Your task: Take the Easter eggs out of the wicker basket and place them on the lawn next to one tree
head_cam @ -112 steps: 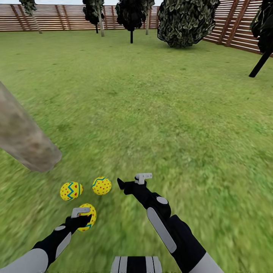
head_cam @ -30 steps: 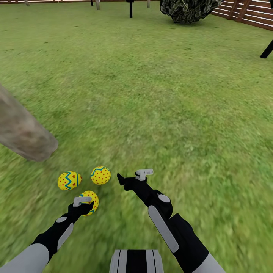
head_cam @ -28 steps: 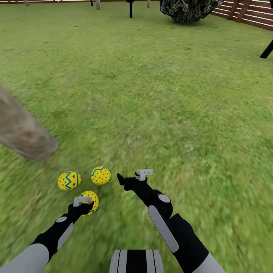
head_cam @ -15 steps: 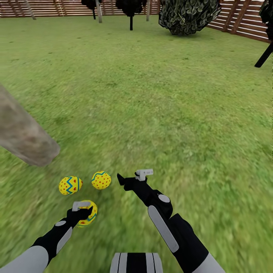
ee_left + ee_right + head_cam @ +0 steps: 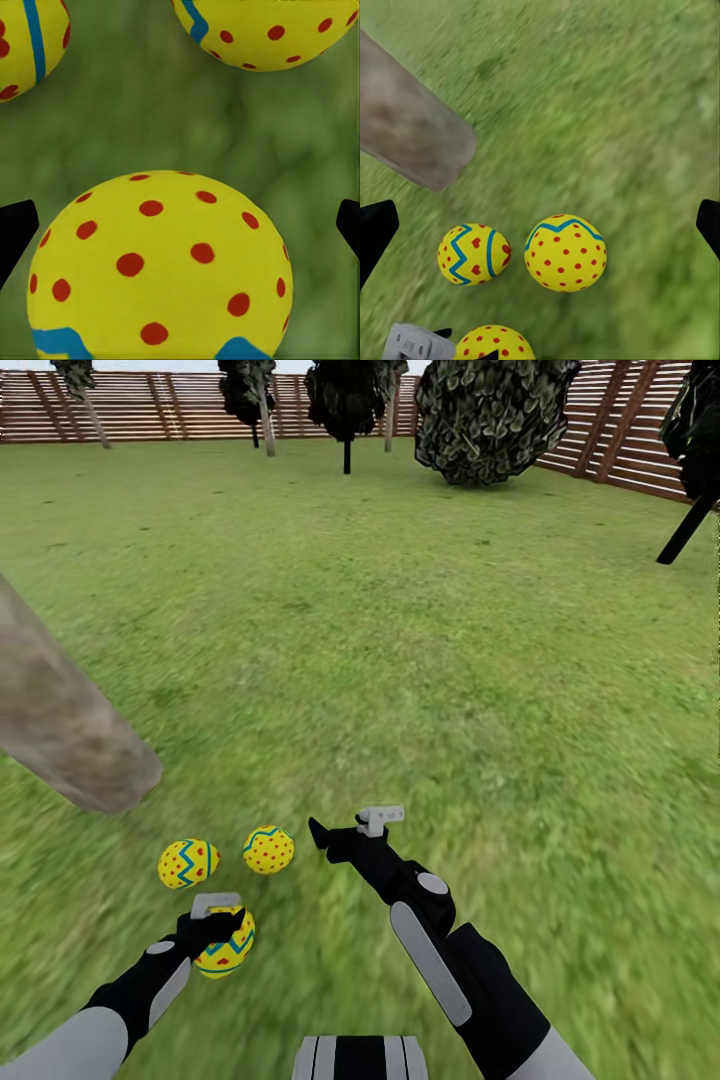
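Scene: While two Easter eggs (image 5: 187, 863) and (image 5: 268, 849) lie side by side on the lawn (image 5: 450, 660), a third egg (image 5: 226, 950) sits just in front of them, all near the foot of the tree (image 5: 70, 735).
Third egg: it lies between the fingers of the left gripper (image 5: 218, 920); in the left wrist view the dark fingertips (image 5: 15, 229) stand clear of the shell on both sides, so the jaws are apart around it, not clamped.
Why so placed: the cluster sits beside one trunk, which fits the task's call for all three eggs next to the same tree; this looks like the last set-down, with no basket to be seen.
Left arm: reaches forward and low, wrist angled down over the egg.
Right gripper (image 5: 345, 828): fingers spread wide and empty, hovering above the grass just right of the eggs; its arm stretches forward from the shoulder, elbow bent.
Backdrop: a slatted fence (image 5: 150, 405) and a dark bush (image 5: 490, 415) ring the garden.
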You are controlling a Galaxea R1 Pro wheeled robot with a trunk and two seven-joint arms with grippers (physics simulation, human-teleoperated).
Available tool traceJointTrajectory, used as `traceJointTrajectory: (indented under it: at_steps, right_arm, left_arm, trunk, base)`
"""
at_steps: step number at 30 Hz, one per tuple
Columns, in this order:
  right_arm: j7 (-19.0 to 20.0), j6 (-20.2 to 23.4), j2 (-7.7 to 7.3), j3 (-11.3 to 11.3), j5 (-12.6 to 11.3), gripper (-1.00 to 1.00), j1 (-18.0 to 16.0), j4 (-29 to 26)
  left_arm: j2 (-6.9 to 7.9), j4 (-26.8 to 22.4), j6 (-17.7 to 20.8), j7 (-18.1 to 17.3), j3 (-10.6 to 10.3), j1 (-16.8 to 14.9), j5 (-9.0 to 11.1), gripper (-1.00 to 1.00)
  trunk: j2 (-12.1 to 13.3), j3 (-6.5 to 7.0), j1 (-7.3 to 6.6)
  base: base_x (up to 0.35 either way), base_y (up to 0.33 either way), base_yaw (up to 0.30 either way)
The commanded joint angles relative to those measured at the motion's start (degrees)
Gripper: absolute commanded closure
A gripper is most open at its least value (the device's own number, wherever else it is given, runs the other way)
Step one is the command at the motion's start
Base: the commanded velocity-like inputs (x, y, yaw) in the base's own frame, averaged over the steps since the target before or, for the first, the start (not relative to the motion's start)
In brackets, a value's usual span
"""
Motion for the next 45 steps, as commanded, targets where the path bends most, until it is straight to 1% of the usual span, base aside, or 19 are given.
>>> traceJointTrajectory:
  at_steps: [1, 6, 20, 25, 35, 45]
  right_arm:
    - [-0.5, 0.2, -0.01, 0.1, -0.6, -1.00, 0.0, -0.1]
    - [-0.5, 0.2, -0.01, 0.1, -0.6, -1.00, 0.0, -0.1]
    - [-0.5, 0.2, 0.00, 0.1, -0.6, -1.00, 0.0, -0.1]
    - [-0.5, 0.2, 0.06, 0.1, -0.6, -1.00, 0.0, -0.1]
    - [-0.5, 0.2, 0.07, 0.2, -0.6, -1.00, 0.0, -0.1]
    - [-0.4, 0.3, 0.00, 0.1, -0.6, -1.00, 0.0, -0.1]
  left_arm:
    - [0.06, 0.0, 0.8, 0.0, -0.4, 0.0, 0.6, -1.00]
    - [0.10, 0.0, 2.5, -0.1, -0.4, -0.1, 0.6, -1.00]
    - [0.42, 0.1, 3.1, -0.2, -0.4, -0.1, 0.6, -1.00]
    - [0.43, 0.1, 3.1, -0.2, -0.4, -0.1, 0.6, -1.00]
    - [0.43, 0.1, 3.1, -0.2, -0.4, -0.1, 0.6, -1.00]
    - [0.35, 0.2, 3.1, -0.2, -0.4, 0.0, 0.6, -1.00]
  trunk:
    - [0.0, 0.19, -0.03]
    - [0.1, 1.30, -0.16]
    - [0.3, 4.40, -0.52]
    - [0.3, 5.51, -0.65]
    - [0.5, 7.72, -0.91]
    - [0.6, 9.94, -1.17]
  base:
    - [0.000, 0.000, 0.000]
    - [0.000, 0.000, 0.000]
    - [-0.008, 0.000, 0.000]
    - [-0.180, 0.000, 0.000]
    - [-0.072, 0.000, 0.000]
    - [-0.213, 0.000, 0.000]
